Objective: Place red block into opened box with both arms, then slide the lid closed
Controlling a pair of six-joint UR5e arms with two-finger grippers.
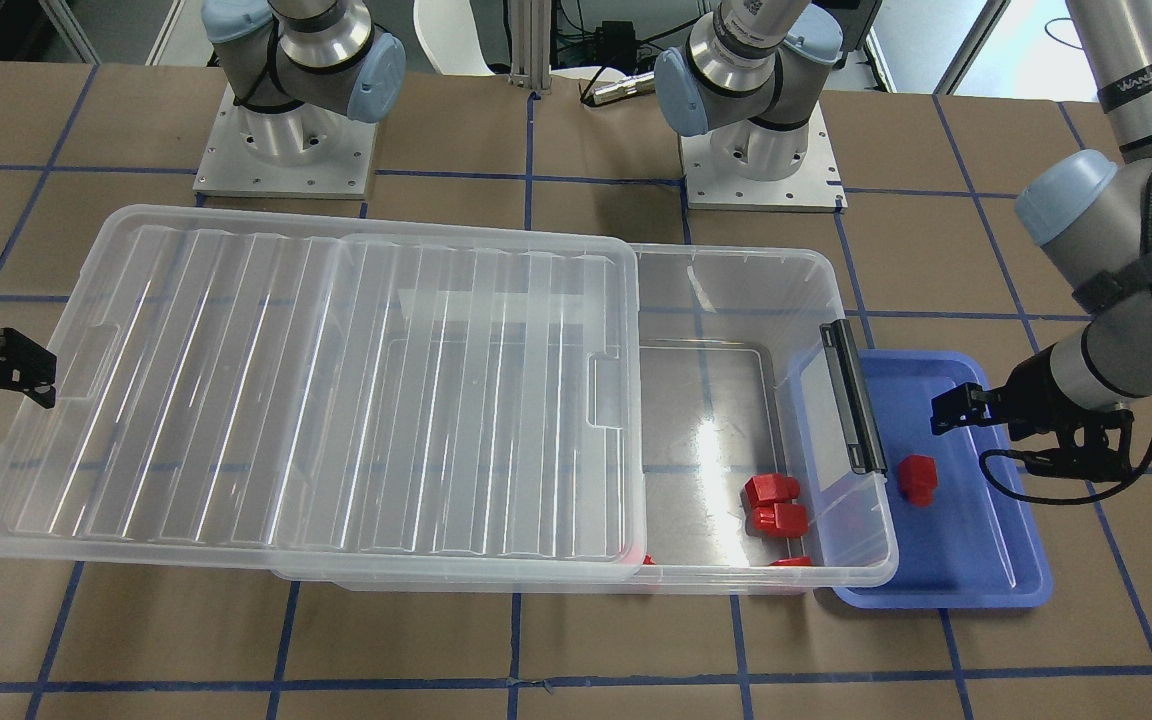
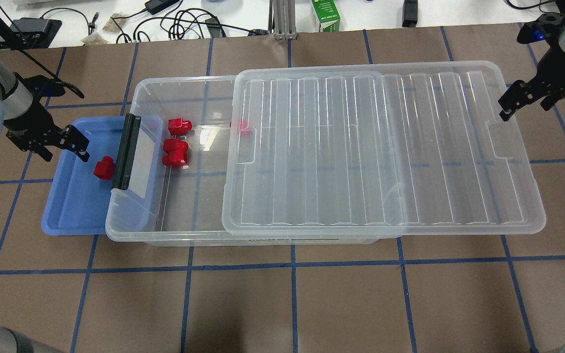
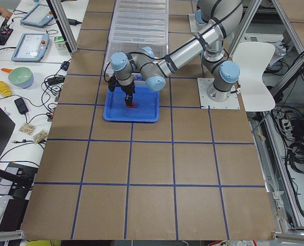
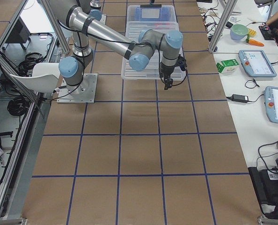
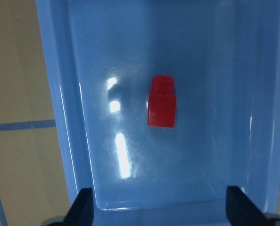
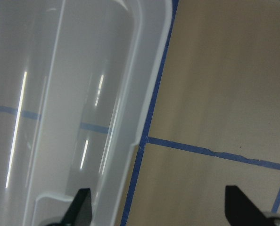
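One red block (image 2: 103, 167) lies on a shallow blue tray, stub toward the tray's far end in the left wrist view (image 5: 161, 101). My left gripper (image 2: 66, 155) hangs open above the tray, a little to the block's left, holding nothing. The see-through box (image 2: 135, 231) holds four more red blocks (image 2: 175, 152), three in its uncovered end and one partly under the lid. The ribbed lid (image 2: 385, 147) covers most of the box and overhangs its right end. My right gripper (image 2: 523, 110) stands open just off the lid's far right corner, apart from it; its wrist view shows the lid's rim (image 6: 144, 70).
The blue tray (image 2: 66, 215) is tucked partly under the box's short side with the black bar (image 2: 126, 152). Cables and a green carton (image 2: 325, 14) lie beyond the table's far edge. Both arm bases (image 1: 284, 150) stand on the box's near side.
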